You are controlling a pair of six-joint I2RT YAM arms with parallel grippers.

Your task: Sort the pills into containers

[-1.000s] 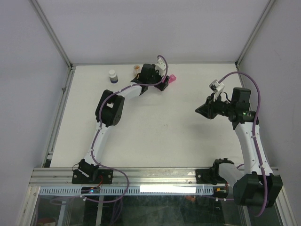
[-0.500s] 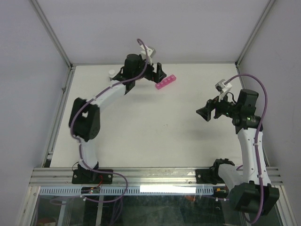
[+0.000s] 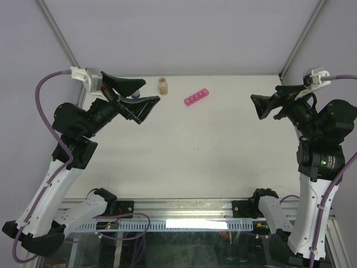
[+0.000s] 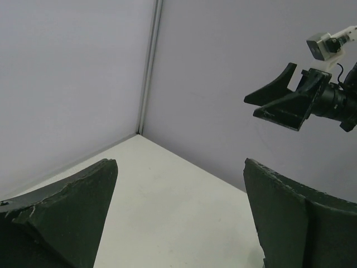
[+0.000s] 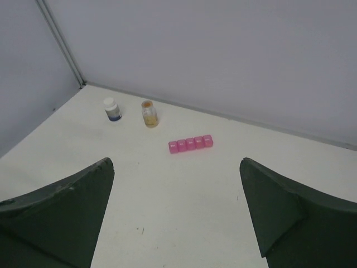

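Both reared up & back since b4: left gripper [image 3: 152,90] + right gripper [image 3: 255,106] now high, fingers spread wide, well clear of containers [image 3: 197,96].

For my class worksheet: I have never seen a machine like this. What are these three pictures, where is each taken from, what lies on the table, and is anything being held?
This is a robot with two arms bolted at the table's near edge. The overhead picture looks from above and behind them. The other two come from cameras on each wrist, so the dark wedges below are that arm's fingers. On the table lie a pink pill box, an amber vial and a white-capped bottle. The left gripper and right gripper are both open, holding nothing.
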